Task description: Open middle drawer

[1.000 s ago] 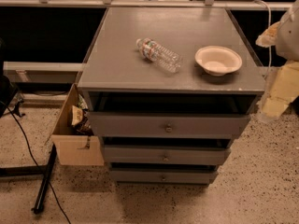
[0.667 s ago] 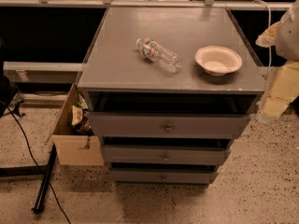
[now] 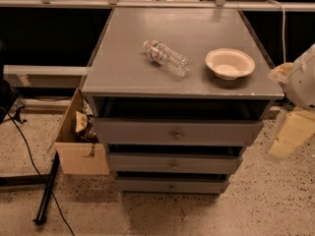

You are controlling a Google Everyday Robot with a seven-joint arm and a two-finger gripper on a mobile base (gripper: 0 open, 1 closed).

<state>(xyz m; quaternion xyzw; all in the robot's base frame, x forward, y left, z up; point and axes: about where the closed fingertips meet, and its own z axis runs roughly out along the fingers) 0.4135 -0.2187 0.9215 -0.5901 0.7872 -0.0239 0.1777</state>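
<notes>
The grey cabinet [image 3: 123,82] has three stacked grey drawers. The middle drawer [image 3: 147,163] is the second one, a long flat front with a small round metal knob [image 3: 173,165] at its centre. A dark gap shows above its front. My gripper [image 3: 293,119] appears as a white and cream shape at the right edge of the camera view. It hangs beside the cabinet's right side, higher than the cabinet top, well to the right of the knob and not touching the cabinet.
On the cabinet top lie a clear plastic bottle [image 3: 166,58] on its side and a cream bowl [image 3: 229,63]. The lowest drawer [image 3: 142,185] sits near the speckled floor. An open cardboard box [image 3: 78,141] stands against the cabinet's left side. A black bar and cable [image 3: 47,191] lie on the floor at left.
</notes>
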